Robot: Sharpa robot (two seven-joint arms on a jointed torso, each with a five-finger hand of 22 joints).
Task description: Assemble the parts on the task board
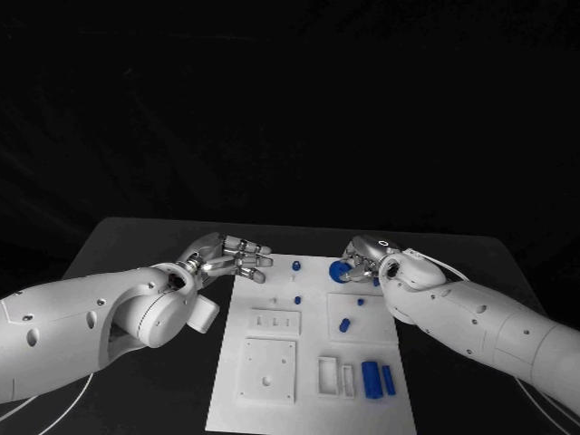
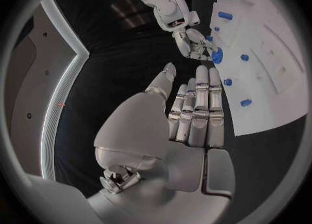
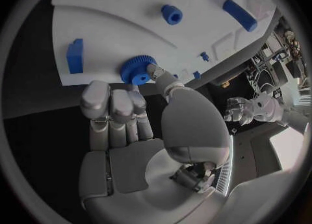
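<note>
Gear work is underway at the far right corner of the white rectangular task board, which is lying in the middle of the black desk. A round blue toothed gear is sitting at that corner, close to the board's edge, and the right silver many-fingered hand is meeting it there: the thumb tip is touching the gear's rim while the other fingers are standing together just beside it. Whether the gear is truly pinched or only being touched, the pictures are not making clear.

Other small blue parts are spread across the board: a short blue cylinder, a blue block near the edge, a long blue bar, and two blue pieces lying flat in the near right area.

Doing this step well probably means closing on opposite sides of the gear's rim, keeping it level, and lowering it straight so it is not tipping or sliding off the edge.

The left silver hand is hovering over the board's far left corner, fingers straight and side by side, thumb apart, holding nothing.
</note>
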